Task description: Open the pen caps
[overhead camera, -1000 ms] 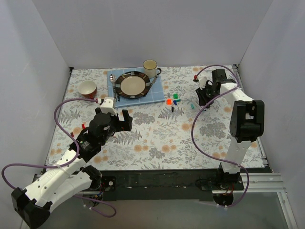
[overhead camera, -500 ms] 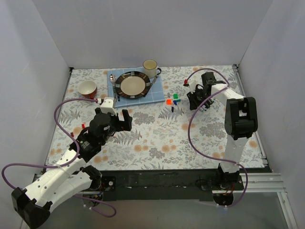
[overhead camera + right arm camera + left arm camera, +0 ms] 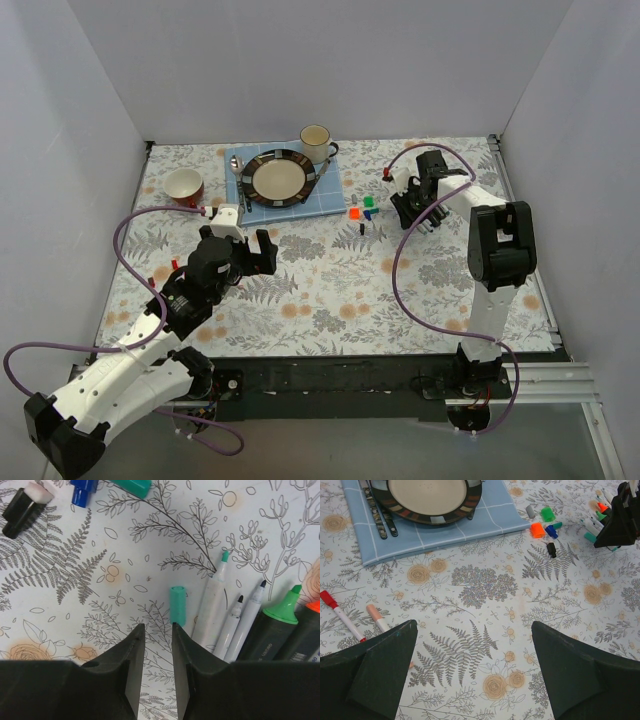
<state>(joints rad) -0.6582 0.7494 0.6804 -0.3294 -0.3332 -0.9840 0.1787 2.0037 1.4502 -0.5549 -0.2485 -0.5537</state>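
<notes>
Several loose pen caps lie together mid-table: orange [image 3: 537,530], green [image 3: 548,514], blue [image 3: 551,531] and black [image 3: 551,549]. My right gripper [image 3: 157,626] hovers low over the cloth, jaws a little apart with nothing between them. A teal cap [image 3: 177,605] lies just beyond its right fingertip. Beside that cap lie uncapped pens: a teal-tipped white one [image 3: 212,605], two black-tipped ones [image 3: 232,625] and a green marker [image 3: 272,630]. My left gripper [image 3: 474,625] stands wide open and empty above the cloth. A red-capped pen [image 3: 340,615] and a peach-capped pen [image 3: 377,619] lie by its left finger.
A plate [image 3: 279,178] on a blue placemat [image 3: 330,200], with cutlery [image 3: 375,515] beside it, sits at the back. A mug [image 3: 317,142] stands behind it and a red bowl [image 3: 185,186] at the far left. White walls enclose the table.
My right gripper has moved left, closer to the loose caps, and now stands over the teal cap and uncapped pens. The left arm has not moved.
</notes>
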